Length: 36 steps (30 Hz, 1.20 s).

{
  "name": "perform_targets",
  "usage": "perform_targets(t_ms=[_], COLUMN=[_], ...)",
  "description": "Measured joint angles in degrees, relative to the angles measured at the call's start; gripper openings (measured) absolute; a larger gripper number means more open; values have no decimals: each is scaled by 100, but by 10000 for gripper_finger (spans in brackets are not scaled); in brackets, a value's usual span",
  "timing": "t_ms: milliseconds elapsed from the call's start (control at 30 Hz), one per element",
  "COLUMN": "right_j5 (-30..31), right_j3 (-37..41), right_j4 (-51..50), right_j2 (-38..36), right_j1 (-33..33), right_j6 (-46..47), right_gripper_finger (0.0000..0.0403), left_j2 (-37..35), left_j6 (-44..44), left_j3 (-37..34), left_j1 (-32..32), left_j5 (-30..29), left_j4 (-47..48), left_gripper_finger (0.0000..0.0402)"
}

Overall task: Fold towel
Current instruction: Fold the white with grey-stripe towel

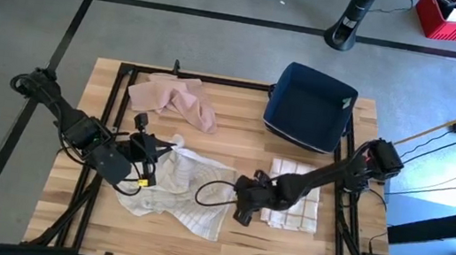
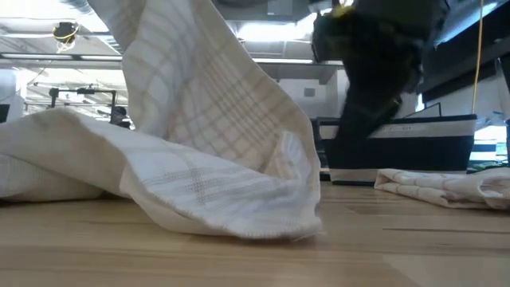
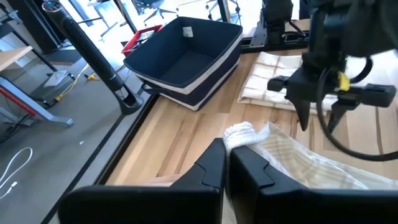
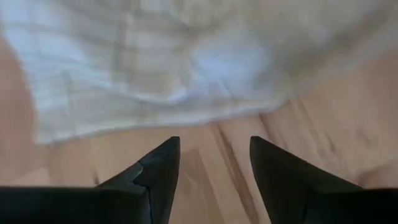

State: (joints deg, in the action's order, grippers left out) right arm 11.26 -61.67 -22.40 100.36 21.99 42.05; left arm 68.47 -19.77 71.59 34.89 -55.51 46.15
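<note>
- left gripper (image 3: 227, 163) is clamped tight on a bunched corner of the checked towel (image 1: 179, 188), fingers pressed together with a wad of cloth poking out between the tips, and it's holding that corner up off the wood
- right gripper (image 4: 214, 163) is spread open with nothing in it, hanging just over the bare table right beside the towel's near edge, so my guess is it's lining up to grab that edge
- the towel itself is spread out rumpled in the middle of the table (image 1: 239, 111), one part pulled up into a peak in the low view, the rest lying flat, so the fold isn't made yet
- the lifted corner makes sense if the plan is to carry it across, with the other claw pinning or lifting the opposite side
- an already folded checked towel (image 1: 291, 206) sits flat just past the right arm, looks like a finished one parked out of the way
- a pinkish cloth (image 1: 175, 99) lies crumpled at the far side, probably waiting
- dark blue bin (image 1: 311, 105) is at the far right corner, looks empty from the left wrist view
</note>
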Motion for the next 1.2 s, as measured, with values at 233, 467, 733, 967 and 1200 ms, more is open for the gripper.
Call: perform_targets(t_ms=[233,467,733,967,1200], right_j5=[424,325,-41,-289,-131], right_j3=[950,1292,1257,1185,897], right_j4=[1733,2467,3019,3369,2720], right_j2=[-1,228,630,631,454], right_j1=[172,-11,-183,-183,-170], right_j6=[399,500,90,-744,-1287], right_gripper_finger=[198,198,191,79,16], left_j2=[-2,-2,-2,-4,-7], left_j6=[47,75,94,91,72], left_j3=[0,0,0,0,2], left_j1=[0,0,0,0,1], left_j5=[0,0,0,0,2], left_j4=[-4,-4,-2,-2,-1], left_gripper_finger=[5,2,8,9,10])
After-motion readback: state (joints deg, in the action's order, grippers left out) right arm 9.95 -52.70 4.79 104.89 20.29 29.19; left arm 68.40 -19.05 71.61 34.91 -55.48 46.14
